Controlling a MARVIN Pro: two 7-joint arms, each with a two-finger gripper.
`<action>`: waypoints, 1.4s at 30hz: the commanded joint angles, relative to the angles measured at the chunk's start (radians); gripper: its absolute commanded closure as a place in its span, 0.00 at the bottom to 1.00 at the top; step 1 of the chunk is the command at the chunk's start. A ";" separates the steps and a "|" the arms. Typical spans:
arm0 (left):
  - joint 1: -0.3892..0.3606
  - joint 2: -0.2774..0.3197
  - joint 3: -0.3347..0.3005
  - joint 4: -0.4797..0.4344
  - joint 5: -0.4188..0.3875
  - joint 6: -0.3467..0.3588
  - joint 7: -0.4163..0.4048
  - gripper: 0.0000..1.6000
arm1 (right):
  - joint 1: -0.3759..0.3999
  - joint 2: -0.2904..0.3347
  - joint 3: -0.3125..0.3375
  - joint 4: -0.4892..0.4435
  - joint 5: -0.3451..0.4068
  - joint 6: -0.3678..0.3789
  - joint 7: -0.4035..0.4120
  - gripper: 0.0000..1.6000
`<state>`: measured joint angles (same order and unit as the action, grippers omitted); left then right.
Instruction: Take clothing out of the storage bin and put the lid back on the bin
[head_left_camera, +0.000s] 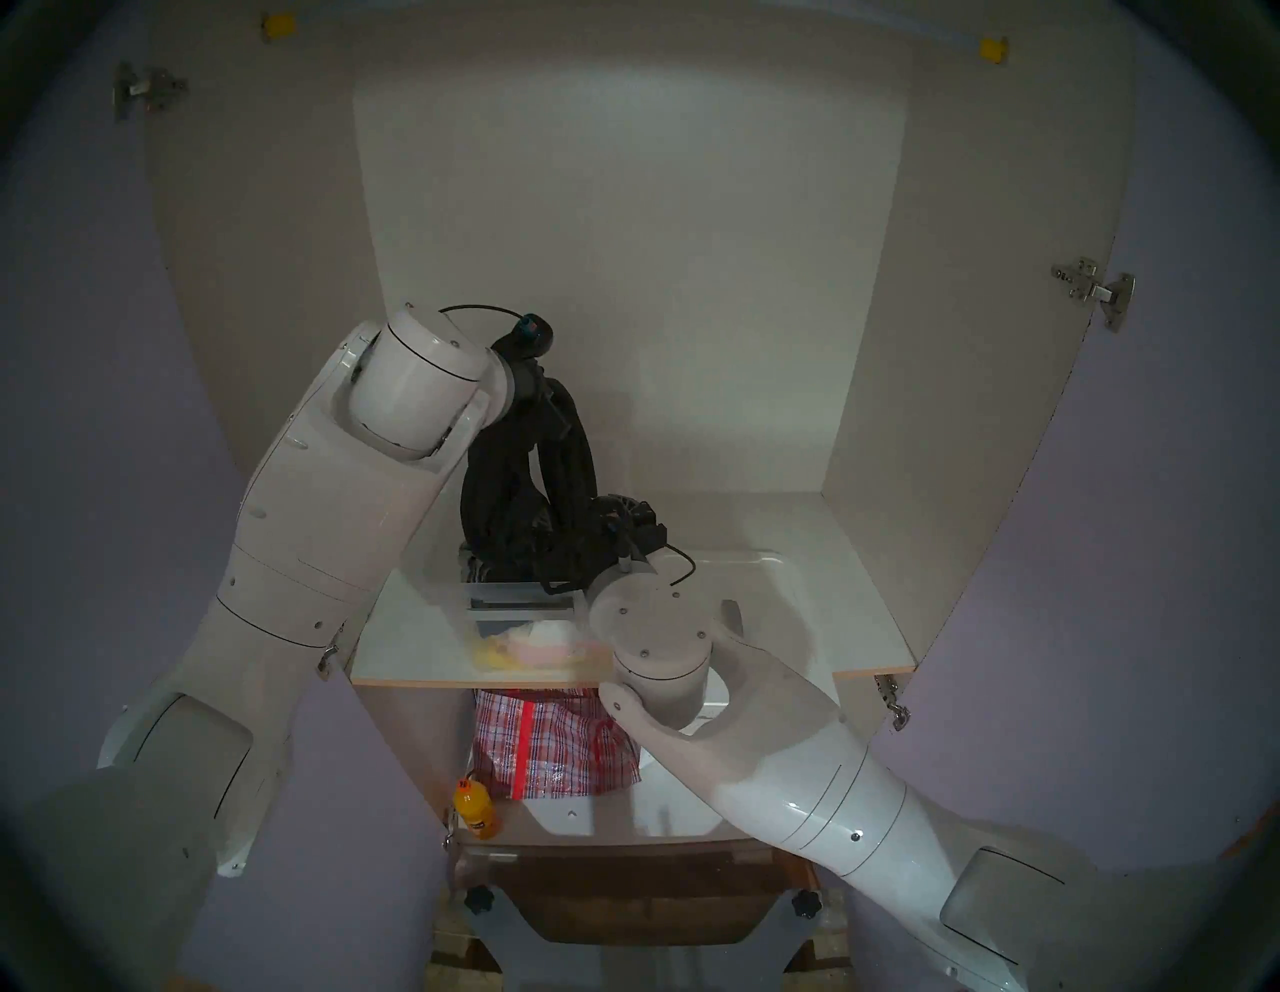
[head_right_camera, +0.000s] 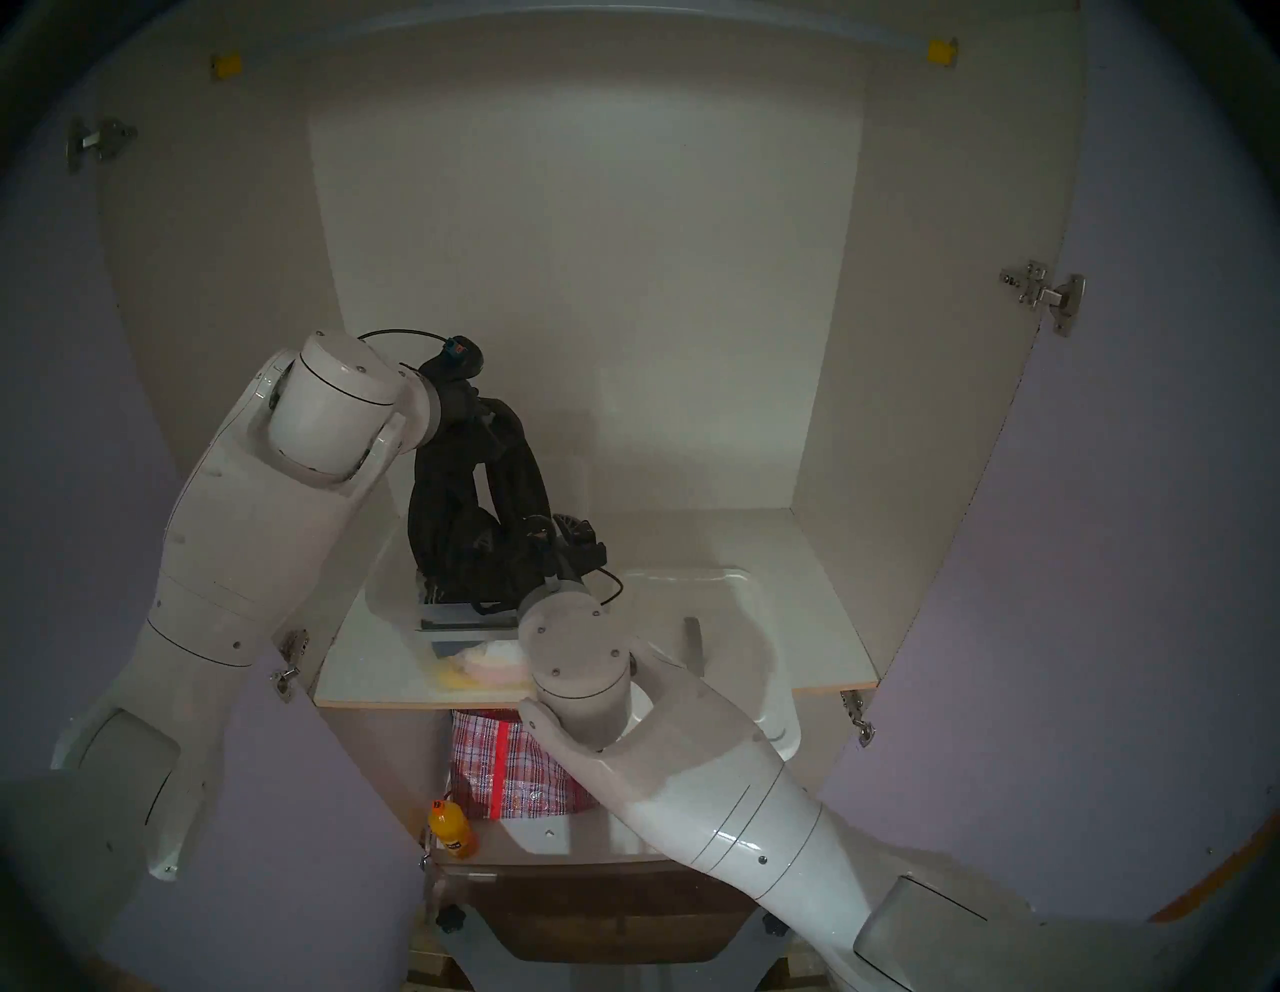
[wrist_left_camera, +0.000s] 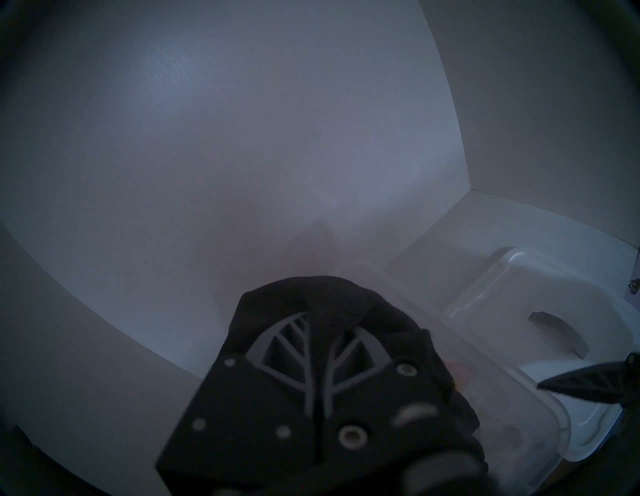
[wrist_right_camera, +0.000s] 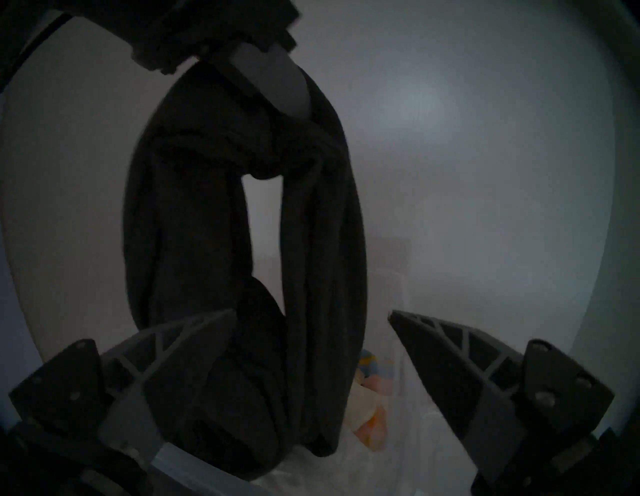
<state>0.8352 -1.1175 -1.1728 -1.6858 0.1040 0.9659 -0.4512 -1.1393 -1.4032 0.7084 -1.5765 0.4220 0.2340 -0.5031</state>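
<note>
My left gripper is shut on the top of the black clothing and holds it lifted; the garment hangs in long folds with its lower end still in the clear storage bin. It also shows in the right wrist view. My right gripper is open beside the garment's lower folds, which hang next to its left finger. In the head view the right gripper sits at the bin's right side. The white lid lies flat on the shelf right of the bin, partly under my right arm.
Small yellow, pink and cream cloths lie in the bin's front. A red-and-white checked bag and an orange bottle stand on the lower shelf. Cabinet walls close in the back and both sides; the shelf's front edge is near.
</note>
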 joint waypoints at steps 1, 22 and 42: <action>-0.053 0.006 -0.011 -0.009 -0.010 -0.006 -0.025 1.00 | 0.051 -0.059 0.013 0.028 0.022 -0.009 0.019 0.00; -0.103 0.004 0.013 0.049 -0.024 -0.006 -0.060 1.00 | 0.263 -0.386 -0.018 0.540 -0.017 -0.153 -0.017 0.00; -0.084 0.020 0.003 0.042 -0.036 -0.006 -0.064 1.00 | 0.414 -0.580 0.078 1.003 -0.002 -0.336 -0.088 1.00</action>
<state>0.7924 -1.0974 -1.1492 -1.6173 0.0709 0.9662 -0.5137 -0.7615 -1.9502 0.7669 -0.5447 0.3907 -0.1029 -0.6270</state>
